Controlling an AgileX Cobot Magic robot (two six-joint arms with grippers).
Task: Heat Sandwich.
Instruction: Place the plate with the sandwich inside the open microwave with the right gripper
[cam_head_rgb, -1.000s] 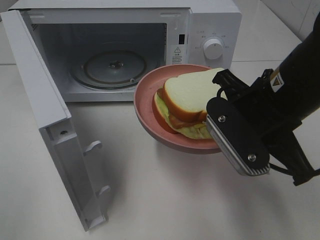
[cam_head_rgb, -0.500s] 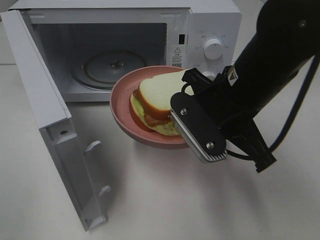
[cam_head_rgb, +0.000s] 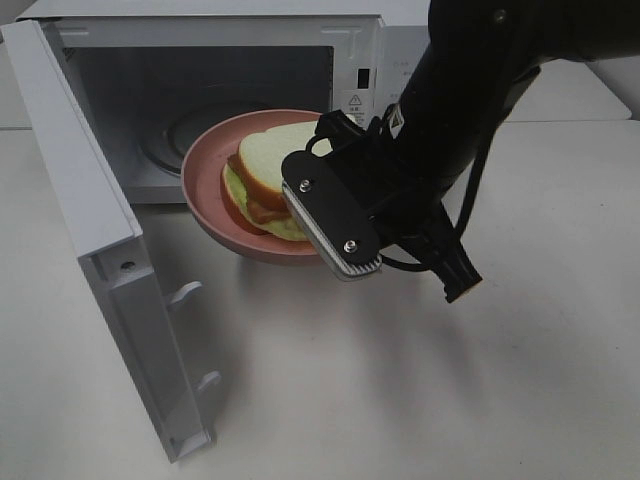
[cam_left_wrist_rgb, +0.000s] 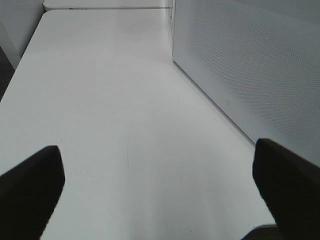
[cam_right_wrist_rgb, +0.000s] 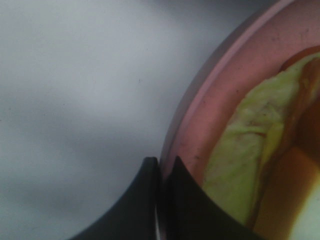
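now the right tool (cam_right_wrist_rgb: 162, 172) holds plate (cam_head_rgb: 205, 165) and sandwich (cam_head_rgb: 275, 150) nearer the microwave (cam_head_rgb: 210, 32).

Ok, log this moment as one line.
right gripper: shut on pink plate rim | sandwich: on plate | plate: at open microwave's mouth | left gripper: open, empty

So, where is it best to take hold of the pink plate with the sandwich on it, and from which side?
By its rim, on the side away from the microwave. The plate has a thin raised edge, easy to pinch, and the sandwich fills the middle. The right hand is shut on that rim.
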